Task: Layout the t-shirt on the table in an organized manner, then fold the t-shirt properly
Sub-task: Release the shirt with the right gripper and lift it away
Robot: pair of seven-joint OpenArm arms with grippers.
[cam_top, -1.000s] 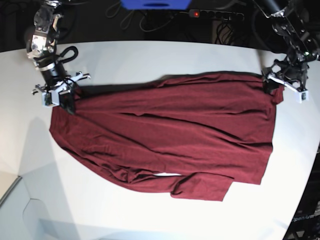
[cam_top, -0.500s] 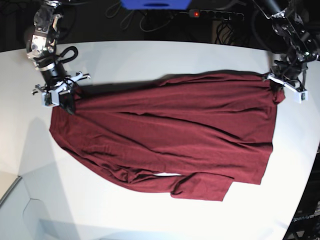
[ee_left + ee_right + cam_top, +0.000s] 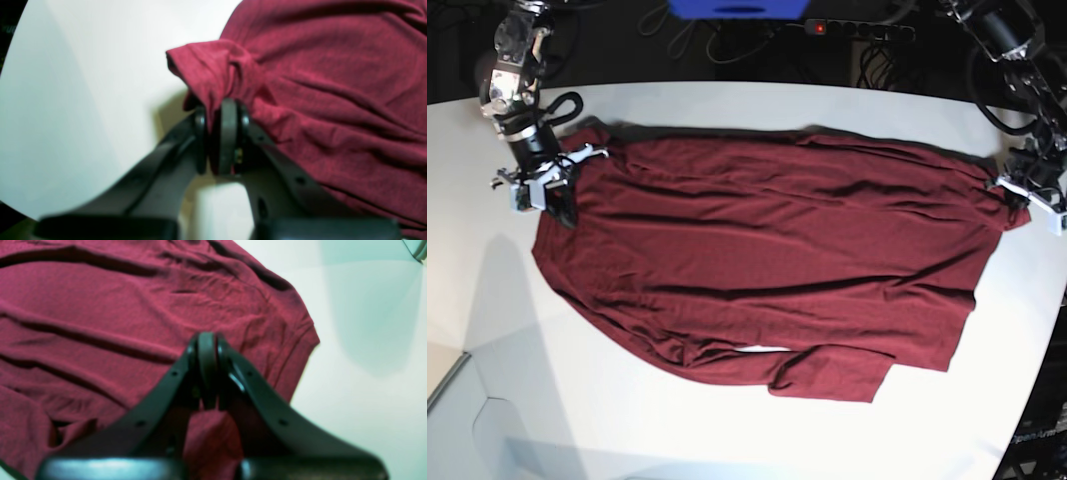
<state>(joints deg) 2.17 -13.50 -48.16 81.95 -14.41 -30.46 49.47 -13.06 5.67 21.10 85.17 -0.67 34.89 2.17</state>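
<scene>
- left gripper (image 3: 218, 133): pads pressed together on a bunched corner of the t-shirt (image 3: 767, 260), fabric pinched between them and spilling up over the tips; a second ago these jaws stood wide around that corner, now they are clamped
- right gripper (image 3: 206, 370): jaws fully together, tips above the cloth near the shirt's opposite corner; wrist view does not show a fold between the pads, and in the base view that corner lies behind the tool, so judged empty
- change vs. a second ago: left arm has pulled its corner out away from the shirt's middle, toward the table edge; the upper edge of the shirt, slack and slanted before, now runs nearly straight between the two grippers and has moved toward the far side of the table (image 3: 727, 110)
- meaning for task: layout step under way, shirt being stretched flat; folding not started
- shirt lies spread across the middle of the table, edge nearest the camera still rumpled, one flap doubled under there with a white sliver showing through
- long wrinkles run across the shirt
- hidden or unclear: both wrist views blurred; collar and sleeves not identifiable; left gripper sits at the base-view frame edge, partly cut off; cannot tell how many layers the left pinch holds
</scene>
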